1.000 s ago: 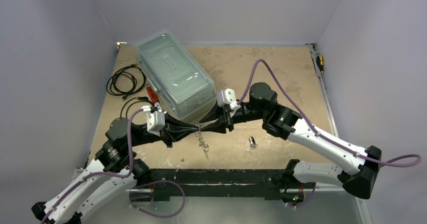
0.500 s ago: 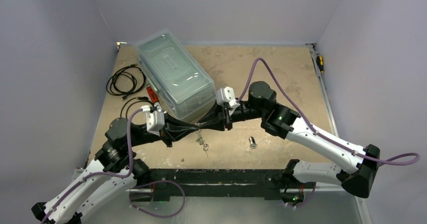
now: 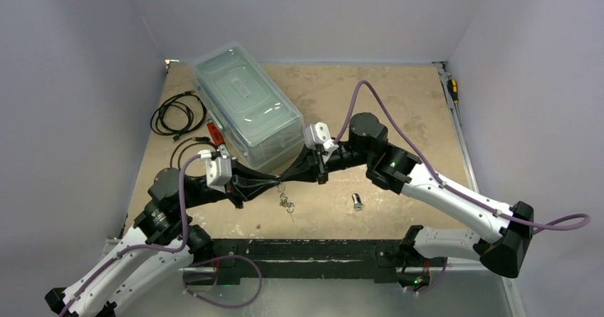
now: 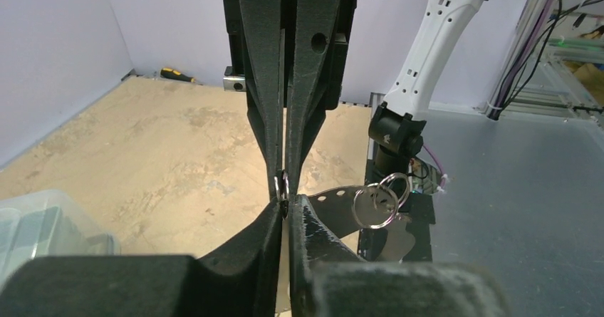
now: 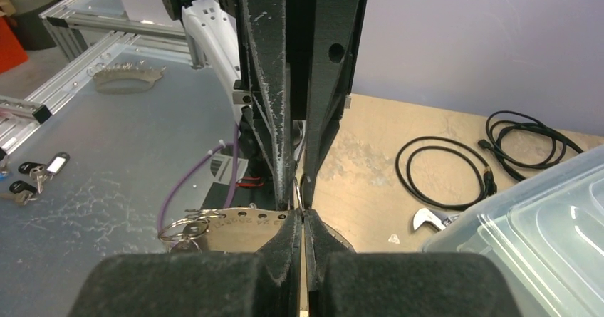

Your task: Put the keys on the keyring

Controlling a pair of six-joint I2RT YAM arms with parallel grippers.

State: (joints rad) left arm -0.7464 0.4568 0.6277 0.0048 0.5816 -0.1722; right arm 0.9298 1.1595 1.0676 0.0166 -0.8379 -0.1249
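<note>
The mottled tan desk (image 3: pixel 399 96) carries a clear lidded plastic box (image 3: pixel 246 103) at far left, coiled black cables (image 3: pixel 176 114) beside it, and a small dark-and-silver metal cylinder (image 3: pixel 357 202) near the front edge.

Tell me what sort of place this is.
Most likely a robotics lab work cell: the left arm and right arm stand at a worn table boxed in by plain walls, with aluminium framing beyond.

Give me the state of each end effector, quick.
Left end effector: closed, pinching the keyring.
Right end effector: closed on the same keyring, tip to tip.
</note>
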